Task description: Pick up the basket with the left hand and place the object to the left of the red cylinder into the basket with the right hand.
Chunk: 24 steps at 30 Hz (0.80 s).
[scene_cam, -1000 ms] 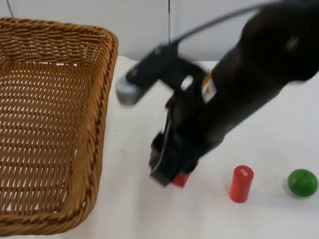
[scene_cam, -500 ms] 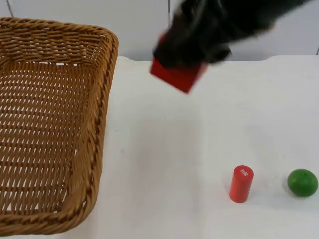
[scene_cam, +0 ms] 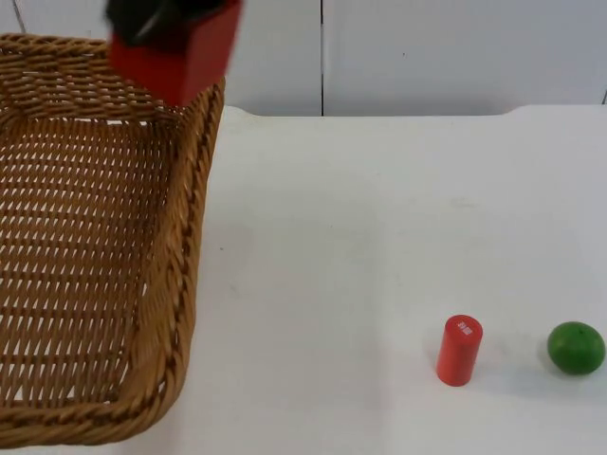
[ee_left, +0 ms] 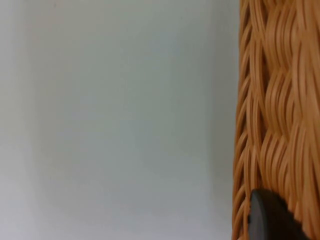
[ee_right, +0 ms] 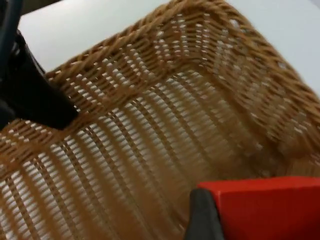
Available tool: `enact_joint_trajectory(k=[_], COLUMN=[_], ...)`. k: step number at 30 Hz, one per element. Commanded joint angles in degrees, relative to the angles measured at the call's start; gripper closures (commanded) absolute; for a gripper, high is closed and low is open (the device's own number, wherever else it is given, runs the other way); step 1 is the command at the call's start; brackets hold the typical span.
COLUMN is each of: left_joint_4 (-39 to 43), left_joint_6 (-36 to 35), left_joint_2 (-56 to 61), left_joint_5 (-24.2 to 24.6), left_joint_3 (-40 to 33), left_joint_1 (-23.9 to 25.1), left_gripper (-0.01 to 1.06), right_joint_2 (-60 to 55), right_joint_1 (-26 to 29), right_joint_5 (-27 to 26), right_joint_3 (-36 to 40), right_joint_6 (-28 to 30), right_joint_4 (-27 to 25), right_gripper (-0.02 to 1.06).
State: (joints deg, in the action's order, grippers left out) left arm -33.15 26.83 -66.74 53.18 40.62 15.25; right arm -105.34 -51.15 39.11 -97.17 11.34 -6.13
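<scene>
Holding red block (scene_cam: pixel 175 52) over basket (scene_cam: pixel 194 190), white table (scene_cam: pixel 379 237).

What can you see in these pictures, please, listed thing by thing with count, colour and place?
basket: one, tan wicker, at the table's left side, resting flat with the left hand by its rim.
block: one, red, held over the basket's far right corner, above the rim.
cylinder: one, red, upright on the near right part of the table.
ball: one, green, on the table just right of the cylinder, apart from it.
table: one, white, ending at the wall.
wall: one, grey, behind the table.
left hand: one, black, at the basket's rim.
right hand: one, black, shut on the block above the basket.
</scene>
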Motion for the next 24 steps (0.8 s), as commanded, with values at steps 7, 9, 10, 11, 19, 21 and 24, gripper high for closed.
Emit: enact_joint_trajectory(k=[7,9,10,11,19,21,24], left_joint_4=[-1.92,-1.92,-1.92,-1.92,-2.02,-2.12,-2.13], left_joint_6=[-0.49,-0.49,-0.49,-0.49,-0.22,-0.24,-0.24], left_joint_2=[-1.37,-1.37,-1.37,-1.37,-1.37,-1.37,-1.37], left_joint_5=[-0.62,-1.03,-1.03,-1.03,-1.01,-1.01,-1.11], left_joint_3=[-0.14,-0.14,-0.14,-0.14,-0.14,-0.14,-0.14], left_joint_1=[0.24,0.24,0.24,0.24,0.24,0.24,0.24], left_gripper=[1.05,1.05,1.05,1.05,1.05,1.05,1.05], right_joint_2=[-10.41,-12.55,-12.55,-13.23,-14.2,-12.85,-11.24], right_joint_1=[-3.37,-3.47,-3.47,-3.47,-3.47,-3.47,-3.47], right_joint_5=[-2.68,-3.21,-3.21,-3.21,-2.98,-3.11,-3.35], right_joint_3=[-7.75,-7.76,-7.76,-7.76,-7.76,-7.76,-7.76], right_joint_6=[2.41,2.41,2.41,2.41,2.15,2.15,2.15], right_joint_4=[-0.6,-0.5,-0.5,-0.62,-0.62,-0.51,-0.25], right_gripper=[1.05,0.99,0.99,0.94,0.31,0.18,0.14])
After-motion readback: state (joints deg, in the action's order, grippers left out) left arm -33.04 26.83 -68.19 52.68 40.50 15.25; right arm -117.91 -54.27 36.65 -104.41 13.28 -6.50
